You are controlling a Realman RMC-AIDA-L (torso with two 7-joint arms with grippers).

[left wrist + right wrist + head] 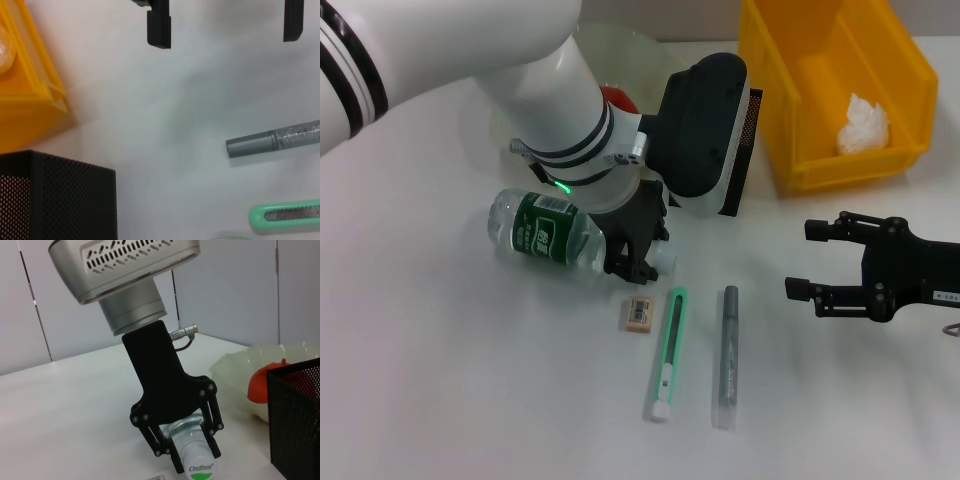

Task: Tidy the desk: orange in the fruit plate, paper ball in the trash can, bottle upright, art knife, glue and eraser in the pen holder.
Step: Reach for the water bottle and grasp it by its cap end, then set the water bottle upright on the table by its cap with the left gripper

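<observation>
White desk [440, 380]: your left pincer [187, 450] is clamped round the lying bottle [545, 232] at its neck; tip it up slowly. Right pincer [812, 260] waits open, right.

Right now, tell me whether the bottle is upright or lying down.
Lying down: the bottle rests on its side on the table, with the left gripper closed around its neck.

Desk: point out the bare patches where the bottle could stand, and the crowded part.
Bare: the near-left desk, beside the eraser. Bare too: between glue and right gripper. Crowded: around the bottle, left gripper and pen holder.
</observation>
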